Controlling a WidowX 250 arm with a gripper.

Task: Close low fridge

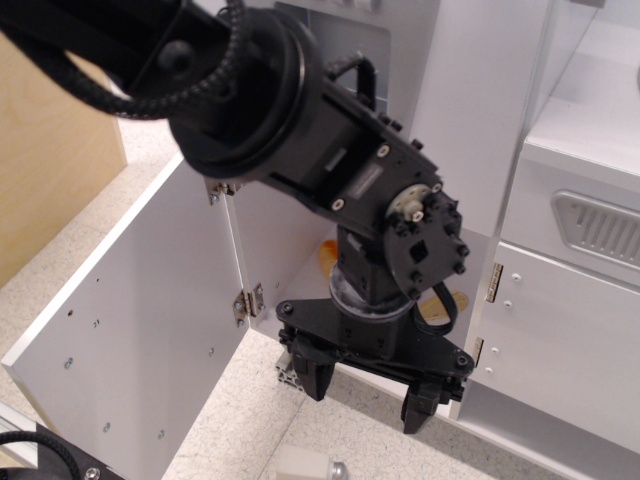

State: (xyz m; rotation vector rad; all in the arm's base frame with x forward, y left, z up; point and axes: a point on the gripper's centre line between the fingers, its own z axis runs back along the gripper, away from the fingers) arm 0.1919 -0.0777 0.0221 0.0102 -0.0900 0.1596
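Observation:
The low fridge is a white box compartment (285, 235) behind my arm. Its door (140, 320) stands wide open, swung out to the left on two small metal hinges (248, 301). I see the door's inner face with small screw holes; its handle is hidden on the far side. Something orange (328, 258) lies inside the compartment. My gripper (368, 393) points down in front of the opening, just right of the door's hinged edge. Its black fingers (318, 378) are spread apart with nothing between them and do not touch the door.
A white unit with a recessed grey niche (600, 228) and a shut white door (560, 340) stands on the right. A wooden panel (50, 160) is at the left. A small white object (300, 465) lies on the speckled floor (240, 420) below the gripper.

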